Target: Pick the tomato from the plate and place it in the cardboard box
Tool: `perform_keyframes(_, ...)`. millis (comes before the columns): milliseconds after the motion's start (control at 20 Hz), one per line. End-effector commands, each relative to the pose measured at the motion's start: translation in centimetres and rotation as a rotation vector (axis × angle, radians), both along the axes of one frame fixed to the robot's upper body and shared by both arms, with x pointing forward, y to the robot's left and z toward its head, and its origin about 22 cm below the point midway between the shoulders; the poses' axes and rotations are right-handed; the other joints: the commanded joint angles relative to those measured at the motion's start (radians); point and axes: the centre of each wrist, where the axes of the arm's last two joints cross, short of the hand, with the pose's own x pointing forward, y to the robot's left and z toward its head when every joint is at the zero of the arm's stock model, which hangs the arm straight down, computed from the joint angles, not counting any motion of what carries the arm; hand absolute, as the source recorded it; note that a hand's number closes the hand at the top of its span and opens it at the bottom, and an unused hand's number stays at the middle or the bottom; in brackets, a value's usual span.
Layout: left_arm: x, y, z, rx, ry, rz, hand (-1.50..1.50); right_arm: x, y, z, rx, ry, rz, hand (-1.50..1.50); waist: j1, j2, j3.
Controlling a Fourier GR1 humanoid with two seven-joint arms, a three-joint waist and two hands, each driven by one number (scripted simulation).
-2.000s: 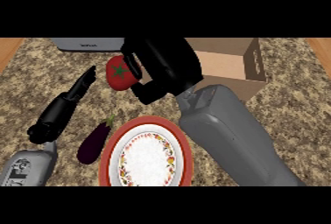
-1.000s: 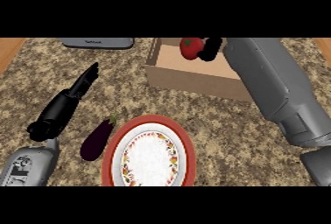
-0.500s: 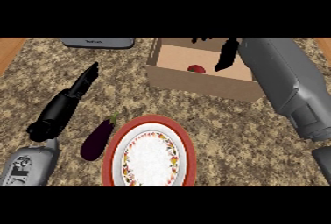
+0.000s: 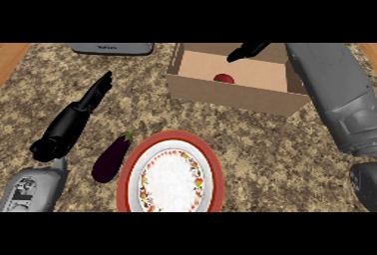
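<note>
Nearest, at six o'clock, the plate (image 4: 171, 177) sits on the tabletop (image 4: 243, 139) with nothing on its white centre. Just beside it at eight o'clock lies a dark eggplant (image 4: 110, 158). Past that, at nine o'clock, the left robot hand (image 4: 74, 119) rests released, fingers straight and pointing away, holding nothing. At one o'clock stands the cardboard box (image 4: 236, 94), and the tomato (image 4: 224, 78) lies on its floor near the front wall, so the placing looks done. Above the box's far edge the right robot hand (image 4: 247, 51) hangs with fingers straight and released, apart from the tomato. At eleven o'clock a grey appliance (image 4: 112, 48) shows at the far edge. The tomato is probably light, smooth, rounded and easily bruised; it would be best taken across its widest part.
</note>
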Motion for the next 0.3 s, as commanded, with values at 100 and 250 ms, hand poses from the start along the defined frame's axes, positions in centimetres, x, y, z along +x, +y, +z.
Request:
perform_keyframes(100, 0.7, -0.5, 0.9, -0.004, -0.006, -0.015, 0.00, 0.3, -3.7, 1.2, 0.284, 0.132, -0.154, -1.50, 0.010, 0.006, -0.001)
perform_keyframes(250, 0.8, -0.6, 0.5, -0.004, -0.007, -0.038, 0.00, -0.1, -7.6, 1.2, 0.314, 0.089, -0.217, -1.50, 0.028, 0.021, -0.001)
